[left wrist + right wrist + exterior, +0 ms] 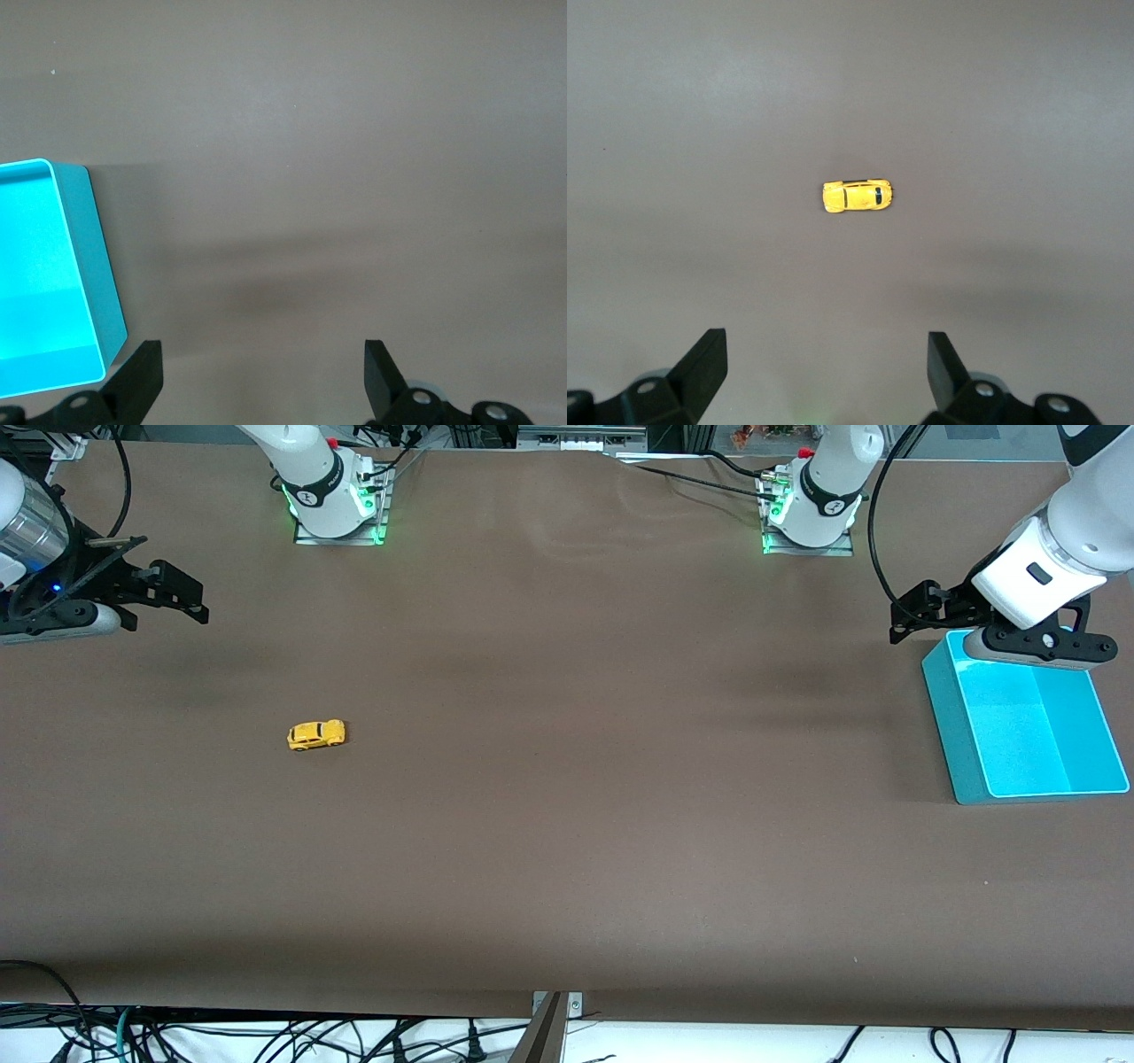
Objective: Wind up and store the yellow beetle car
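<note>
Front view: yellow beetle car point(316, 734) on bare table point(567, 824), toward right arm's end, untouched. Right gripper point(824, 372) up at ten o'clock from it, spread wide, empty. Left gripper point(261, 376) waiting agape, empty, above blue bin point(1028, 735). Approach stage; next: descend, pinch car.

The yellow beetle car point(316, 734) sits on its wheels on the brown table point(567, 824), toward the right arm's end, well apart from the right gripper point(182, 598), whose fingers hang high above the open table. The left gripper point(912, 615) hangs just beside a turquoise bin point(952, 717), fingers clear of its rim.
</note>
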